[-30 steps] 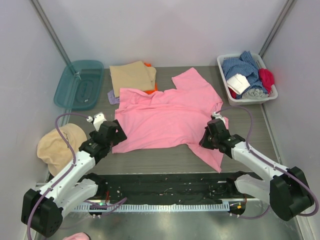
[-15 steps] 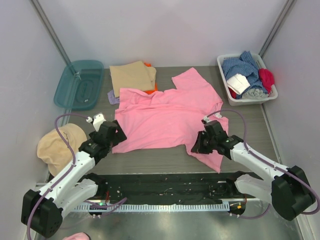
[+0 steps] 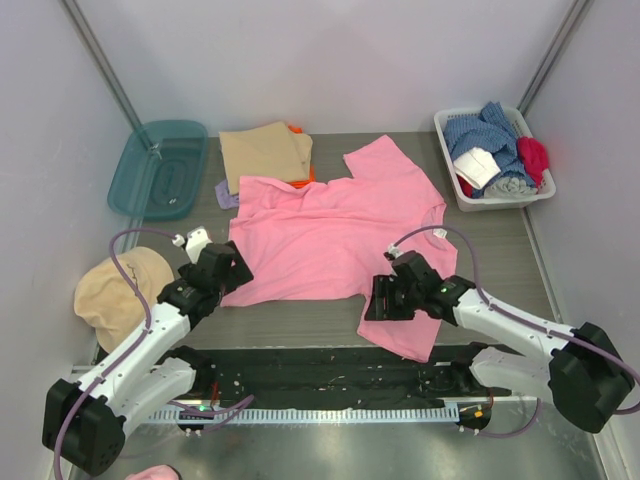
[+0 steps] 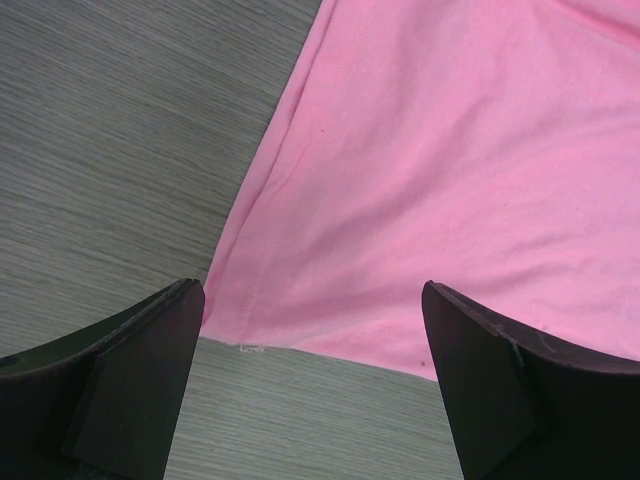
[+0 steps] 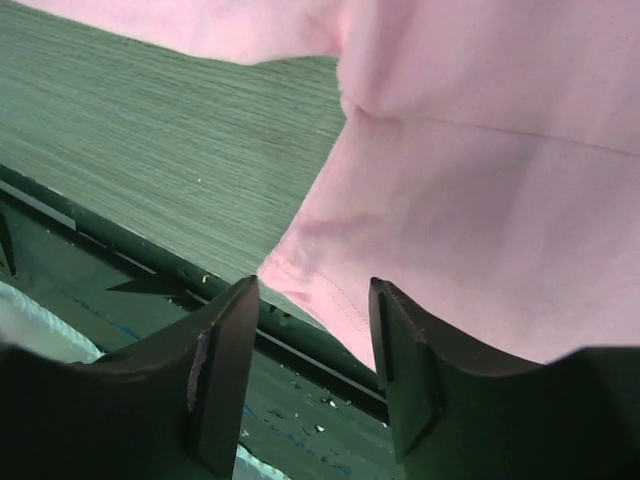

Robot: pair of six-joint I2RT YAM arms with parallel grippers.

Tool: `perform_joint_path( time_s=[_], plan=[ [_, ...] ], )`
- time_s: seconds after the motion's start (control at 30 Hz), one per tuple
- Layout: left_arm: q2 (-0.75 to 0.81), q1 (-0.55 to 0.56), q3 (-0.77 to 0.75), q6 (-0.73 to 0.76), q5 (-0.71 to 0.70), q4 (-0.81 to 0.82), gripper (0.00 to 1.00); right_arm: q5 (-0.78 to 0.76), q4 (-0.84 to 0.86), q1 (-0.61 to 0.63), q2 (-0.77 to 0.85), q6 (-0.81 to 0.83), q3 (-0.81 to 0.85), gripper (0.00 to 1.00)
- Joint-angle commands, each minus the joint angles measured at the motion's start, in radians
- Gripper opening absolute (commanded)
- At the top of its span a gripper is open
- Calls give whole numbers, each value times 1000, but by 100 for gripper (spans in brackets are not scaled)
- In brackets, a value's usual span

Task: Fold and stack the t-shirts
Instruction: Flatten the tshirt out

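Across the grey bench (image 3: pixel 300 325), the bright pink cloth t-shirt (image 3: pixel 335 235) is lying spread flat. The left end effector (image 4: pixel 310 295) is hovering wide at its near-left hem, and the right end effector (image 5: pixel 312 300) is standing part-open, holding nothing — a pinch catching just 1 layer is likely going to bunch the fold.

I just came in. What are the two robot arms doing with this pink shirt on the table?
The two arms are working on a pink t-shirt that lies spread out, not yet folded, on the table. The left gripper hovers with wide-open jaws over the shirt's near left corner. The right gripper is over the hem of the near right sleeve, jaws apart and holding nothing. A folded tan t-shirt lies at the far side, with an orange one peeking out under it.
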State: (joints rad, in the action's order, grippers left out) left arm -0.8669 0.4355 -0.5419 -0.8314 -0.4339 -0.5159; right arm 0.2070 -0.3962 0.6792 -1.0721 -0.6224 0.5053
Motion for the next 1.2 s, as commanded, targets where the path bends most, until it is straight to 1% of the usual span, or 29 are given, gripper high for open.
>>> perform_joint_path(
  time_s=[0.0,0.07,0.1,0.17,0.23,0.4,0.43,0.53,0.57,0.67,0.87,1.17],
  plan=[
    [19,0,-10,-6,-9,-4,96,-146,-47,2,67,-25,48,58],
    [11,0,-16,9,-6,13,96,-257,-88,2,101,-62,88,59],
    [-6,2,-29,21,-2,22,96,-358,-110,2,101,-77,104,59],
    [-33,0,-49,50,9,45,96,-438,-168,0,84,-106,148,59],
    [-81,2,-85,66,14,59,96,-513,-181,-1,22,-117,176,59],
    [-116,3,-115,77,35,80,96,-613,-138,-35,-164,-114,231,59],
    [-112,2,-113,77,35,80,96,-616,-121,-67,-225,-105,237,59],
    [-80,2,-90,80,32,74,96,-586,-26,-131,-326,-71,275,59],
    [-58,2,-84,81,29,70,96,-571,-10,-167,-351,-62,285,59],
    [-21,0,-64,86,12,45,96,-561,25,-202,-405,-33,323,59],
    [0,0,-32,86,3,37,96,-560,49,-224,-479,15,375,59],
    [-73,0,-52,97,12,76,96,-540,80,-263,-577,46,432,59]
  ],
)
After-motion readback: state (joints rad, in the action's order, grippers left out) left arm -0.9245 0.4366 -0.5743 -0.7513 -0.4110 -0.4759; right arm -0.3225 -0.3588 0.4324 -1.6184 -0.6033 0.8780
